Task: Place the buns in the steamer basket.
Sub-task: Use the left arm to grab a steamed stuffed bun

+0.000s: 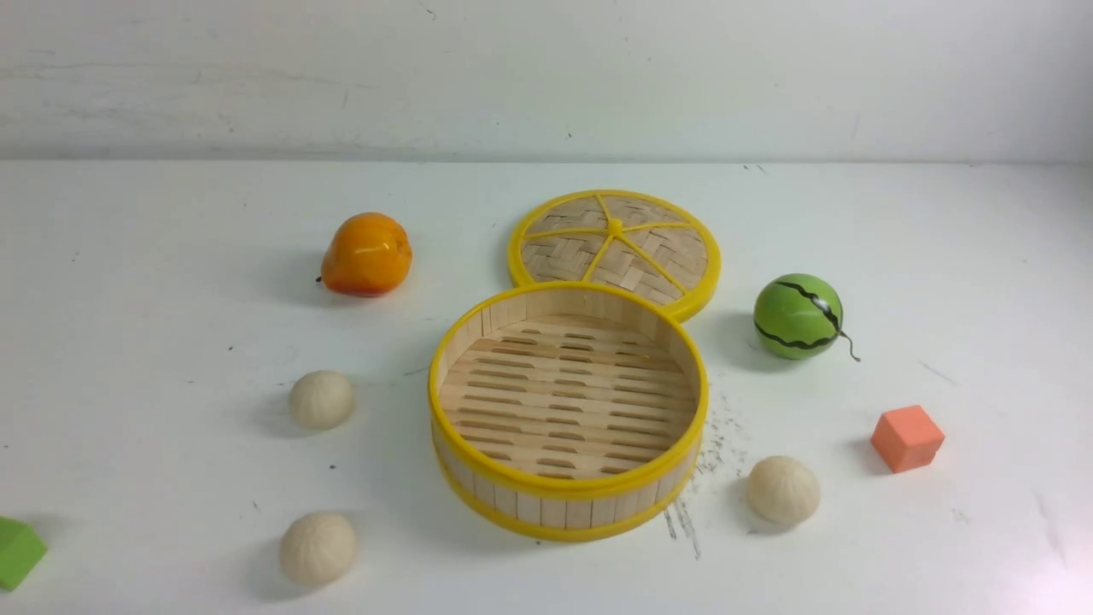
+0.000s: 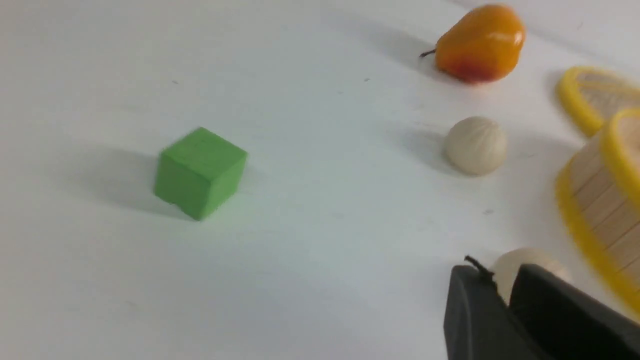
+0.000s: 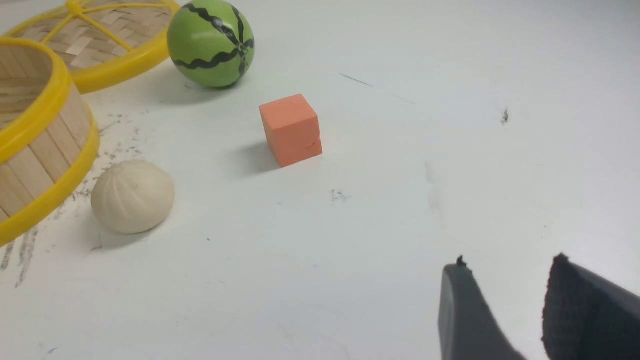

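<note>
Neither arm reaches into the front view; each wrist camera looks slantwise down over the desk point(image 1: 546, 581). The left tool point(image 2: 497, 280) has its fingers slightly spread, with a narrow gap between the tips and nothing gripped. The right tool point(image 3: 507, 262) has its fingers clearly spread, empty, over bare desk. How far either arm is bent cannot be told.

The three buns lie on the desk outside the steamer basket point(image 1: 568, 510): the far left bun point(image 1: 322, 400) and near left bun point(image 1: 318, 548) to its left, the right bun point(image 1: 783, 490) to its right, near the orange block point(image 1: 908, 438).
</note>
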Controlling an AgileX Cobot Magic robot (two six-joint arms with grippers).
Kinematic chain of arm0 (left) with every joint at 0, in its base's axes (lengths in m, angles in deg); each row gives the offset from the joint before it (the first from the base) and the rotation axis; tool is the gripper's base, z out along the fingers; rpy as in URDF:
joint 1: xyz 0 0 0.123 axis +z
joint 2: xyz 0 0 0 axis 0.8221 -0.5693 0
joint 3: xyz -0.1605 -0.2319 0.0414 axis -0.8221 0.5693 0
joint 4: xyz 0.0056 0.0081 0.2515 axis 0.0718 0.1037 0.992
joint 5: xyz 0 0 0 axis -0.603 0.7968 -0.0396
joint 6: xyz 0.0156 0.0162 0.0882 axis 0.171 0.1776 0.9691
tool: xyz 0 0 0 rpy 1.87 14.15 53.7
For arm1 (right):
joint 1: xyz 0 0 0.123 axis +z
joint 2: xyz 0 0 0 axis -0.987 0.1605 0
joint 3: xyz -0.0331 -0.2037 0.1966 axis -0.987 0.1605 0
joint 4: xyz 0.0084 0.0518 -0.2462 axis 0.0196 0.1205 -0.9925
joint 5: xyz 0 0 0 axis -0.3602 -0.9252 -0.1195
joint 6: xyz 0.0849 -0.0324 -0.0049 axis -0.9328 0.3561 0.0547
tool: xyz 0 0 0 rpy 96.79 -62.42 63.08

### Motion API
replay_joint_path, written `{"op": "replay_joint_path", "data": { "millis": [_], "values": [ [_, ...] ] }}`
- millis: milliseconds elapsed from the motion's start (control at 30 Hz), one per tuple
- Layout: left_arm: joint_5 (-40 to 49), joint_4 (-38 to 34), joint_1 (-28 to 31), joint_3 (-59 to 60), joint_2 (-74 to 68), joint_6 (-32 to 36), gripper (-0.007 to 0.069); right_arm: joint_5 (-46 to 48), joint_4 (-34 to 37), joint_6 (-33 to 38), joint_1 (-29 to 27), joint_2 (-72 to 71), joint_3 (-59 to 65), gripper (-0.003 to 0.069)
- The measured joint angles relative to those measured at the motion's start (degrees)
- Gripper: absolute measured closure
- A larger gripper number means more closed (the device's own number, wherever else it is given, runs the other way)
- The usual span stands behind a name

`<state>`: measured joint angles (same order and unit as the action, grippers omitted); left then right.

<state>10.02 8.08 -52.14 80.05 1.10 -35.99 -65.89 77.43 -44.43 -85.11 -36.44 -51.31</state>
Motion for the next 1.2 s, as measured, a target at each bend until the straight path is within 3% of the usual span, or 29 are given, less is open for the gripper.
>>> {"op": "replay_joint_path", "data": {
  "millis": [200,400,633,767,900,1200],
  "values": [
    [-3.53,-30.83,0.0,0.0,0.0,-18.82,0.0512,0.0,0.0,0.0,0.0,0.0,0.0,0.0419],
    [-3.64,-37.01,0.0,0.0,0.0,-18.7,0.0506,0.0,0.0,0.0,0.0,0.0,0.0,0.0419],
    [-4.14,-37.38,0.0,-0.19,0.0,-14.0,0.0498,0.0,0.0,0.0,0.0,0.0,0.0,0.0419],
    [-0.7,-35.55,0.0,-7.06,0.0,1.56,0.051,0.0,0.0,0.0,0.0,0.0,0.0,0.0419],
    [7.82,-27.69,0.0,-17.37,-4.03,10.04,0.0631,0.0,0.0,0.0,0.0,0.0,0.0,0.0419],
    [34.97,-4.05,0.0,-39.64,-25.63,11.83,0.0638,0.0,0.0,0.0,0.0,0.0,0.0,0.0419]
  ]
}}
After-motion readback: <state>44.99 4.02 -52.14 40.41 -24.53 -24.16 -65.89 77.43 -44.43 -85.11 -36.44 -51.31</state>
